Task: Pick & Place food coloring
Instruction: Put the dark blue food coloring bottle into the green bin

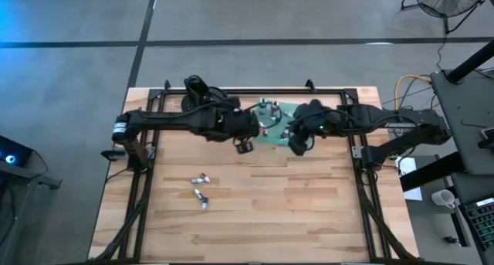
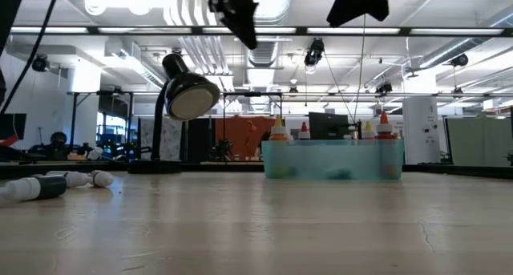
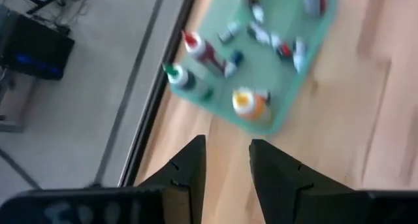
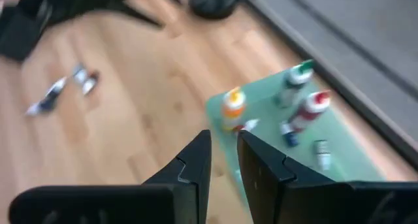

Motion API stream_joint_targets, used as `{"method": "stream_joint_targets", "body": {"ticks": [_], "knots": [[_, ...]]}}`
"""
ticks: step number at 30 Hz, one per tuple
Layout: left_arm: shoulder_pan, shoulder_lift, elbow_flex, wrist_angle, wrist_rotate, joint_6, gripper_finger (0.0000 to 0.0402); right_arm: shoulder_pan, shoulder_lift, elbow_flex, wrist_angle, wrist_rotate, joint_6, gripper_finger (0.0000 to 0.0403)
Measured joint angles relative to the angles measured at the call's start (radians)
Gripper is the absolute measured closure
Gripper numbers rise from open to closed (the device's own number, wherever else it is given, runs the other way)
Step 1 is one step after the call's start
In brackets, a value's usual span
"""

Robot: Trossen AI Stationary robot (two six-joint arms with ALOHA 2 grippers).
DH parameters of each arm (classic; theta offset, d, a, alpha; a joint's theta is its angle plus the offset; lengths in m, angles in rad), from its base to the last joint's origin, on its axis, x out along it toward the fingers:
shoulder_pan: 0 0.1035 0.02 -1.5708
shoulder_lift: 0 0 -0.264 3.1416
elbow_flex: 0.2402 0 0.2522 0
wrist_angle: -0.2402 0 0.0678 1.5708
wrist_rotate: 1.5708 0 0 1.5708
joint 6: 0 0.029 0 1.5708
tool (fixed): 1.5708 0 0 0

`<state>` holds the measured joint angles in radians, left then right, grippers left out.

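— Two arms hang over the far middle of the wooden table [image 1: 262,203], one from each side. What sits between them?

— The green tray [image 1: 275,126], with food coloring bottles on it. An orange-capped bottle [image 3: 251,104], a green-capped one [image 3: 185,80] and a red-capped one [image 3: 206,51] stand upright by the tray's edge, and smaller bottles lie flat further in.

— What is the left gripper [image 3: 226,162] doing?

— It hovers off the tray's left edge, above bare wood. A narrow gap shows between its fingers, and they hold nothing.

— And the right gripper [image 4: 223,157]?

— It hangs over the tray's right side, fingers almost together with only a slit between them, and nothing gripped. The orange-capped bottle shows just beyond its fingertips.

— Is any food coloring off the tray?

— Yes. A few loose bottles [image 1: 202,187] lie on their sides on the left part of the table, nearer than the tray and well apart from it. The low view shows them flat on the wood, well in front of a black desk lamp.
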<state>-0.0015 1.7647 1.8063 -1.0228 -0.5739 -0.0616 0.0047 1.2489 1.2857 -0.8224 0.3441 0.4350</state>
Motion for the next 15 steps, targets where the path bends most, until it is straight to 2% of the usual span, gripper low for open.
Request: {"method": "stream_joint_targets", "body": {"ticks": [6,11,15], "knots": [[-0.088,-0.128,-0.153,-0.092,0.040,-0.039,0.0309,0.023,0.088,-0.001,0.095,-0.106,-0.035,0.0335],[-0.215,-0.275,-0.338,-0.110,0.043,-0.248,0.0309,0.047,0.171,-0.001,0.234,-0.236,0.000,0.0335],[-0.339,-0.405,-0.510,-0.072,0.034,-0.435,0.0310,0.094,0.259,0.000,0.377,-0.268,0.042,0.0335]]}}
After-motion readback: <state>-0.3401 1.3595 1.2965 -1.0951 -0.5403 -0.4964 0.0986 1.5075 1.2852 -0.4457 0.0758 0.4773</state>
